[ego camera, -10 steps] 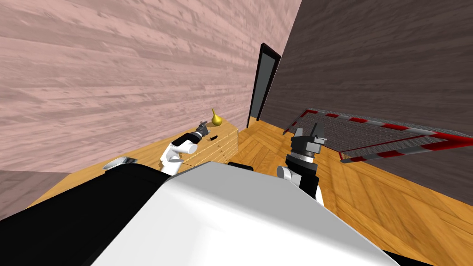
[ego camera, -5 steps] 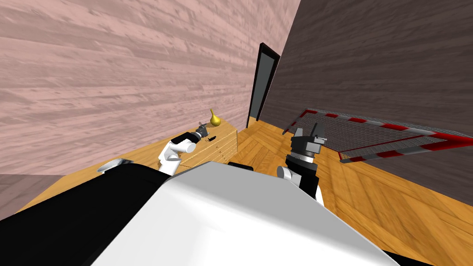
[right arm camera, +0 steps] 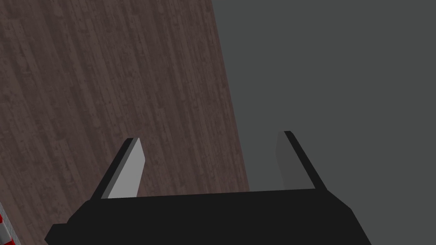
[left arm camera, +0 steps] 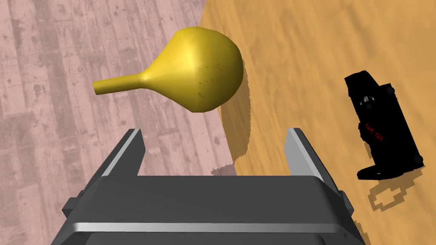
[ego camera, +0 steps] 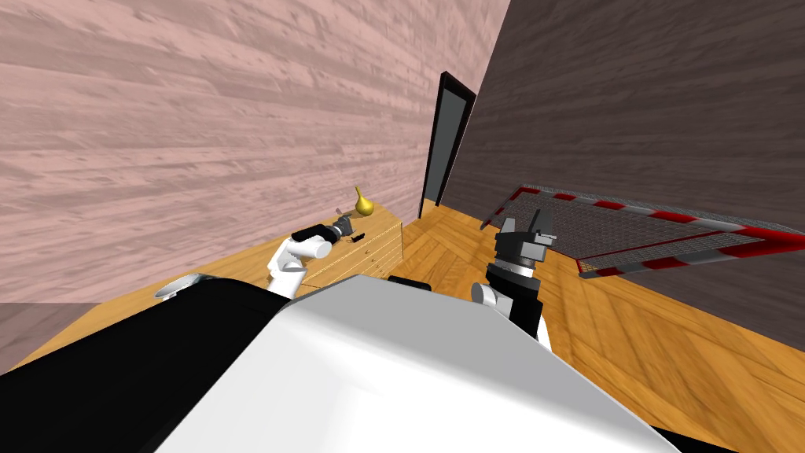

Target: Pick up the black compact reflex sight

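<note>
currently the left gripper (left arm camera: 215, 131) is spread and empty, ready to grasp, but aimed at the yellow vase (left arm camera: 200, 72); the black sight (left arm camera: 381, 127) lies off-axis on the wooden cabinet top (left arm camera: 298, 51), nearer than the vase; right gripper (right arm camera: 211, 135) spread, idle.

The right gripper (right arm camera: 209, 137) is seen from behind its own body, a dark block (right arm camera: 204, 217) laid along the lower edge. Two thin, blade-like fingers (right arm camera: 127, 170) rise from it and are held wide apart, with nothing gripped between them. One finger is lit light grey; the other is in shade and reads darker.

Behind them two surfaces are shown: a wall (right arm camera: 106, 64) of dark brown planks, and a flat plain grey surface (right arm camera: 332, 64). They are met along a slanted line, which comes down between the fingers, nearer the shaded one. At the corner beside the lit finger, a sliver of a red-and-white strip (right arm camera: 3, 229) is caught.
</note>
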### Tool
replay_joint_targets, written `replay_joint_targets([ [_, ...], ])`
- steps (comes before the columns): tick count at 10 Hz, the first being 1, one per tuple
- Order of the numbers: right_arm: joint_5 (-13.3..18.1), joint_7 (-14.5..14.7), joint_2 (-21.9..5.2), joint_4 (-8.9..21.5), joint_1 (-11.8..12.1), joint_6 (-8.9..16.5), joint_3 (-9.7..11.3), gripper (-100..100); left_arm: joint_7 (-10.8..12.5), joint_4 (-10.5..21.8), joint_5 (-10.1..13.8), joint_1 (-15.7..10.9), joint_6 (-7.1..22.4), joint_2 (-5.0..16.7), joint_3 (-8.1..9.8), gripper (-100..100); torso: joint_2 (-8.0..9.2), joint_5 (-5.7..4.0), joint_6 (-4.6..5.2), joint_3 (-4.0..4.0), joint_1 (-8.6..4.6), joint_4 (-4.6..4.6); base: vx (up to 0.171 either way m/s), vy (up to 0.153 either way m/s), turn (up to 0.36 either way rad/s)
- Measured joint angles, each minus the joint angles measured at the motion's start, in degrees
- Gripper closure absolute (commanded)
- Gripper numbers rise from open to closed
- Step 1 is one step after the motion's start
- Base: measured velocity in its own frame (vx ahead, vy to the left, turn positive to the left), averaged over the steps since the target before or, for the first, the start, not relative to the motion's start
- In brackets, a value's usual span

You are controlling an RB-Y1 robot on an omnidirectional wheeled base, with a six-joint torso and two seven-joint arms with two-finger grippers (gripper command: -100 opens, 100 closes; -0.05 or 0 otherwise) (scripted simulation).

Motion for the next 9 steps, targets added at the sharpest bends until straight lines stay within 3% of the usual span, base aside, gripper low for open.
replay_joint_targets([
  [9,0.0,0.0,0.0,0.0,0.0,0.0,0.0,0,4.1,3.0,4.6,-1.3,13.9,3.1,2.83,-100,-0.01,0.01,0.0,-0.01,0.02,0.0,0.042,-0.02,0.001],
])
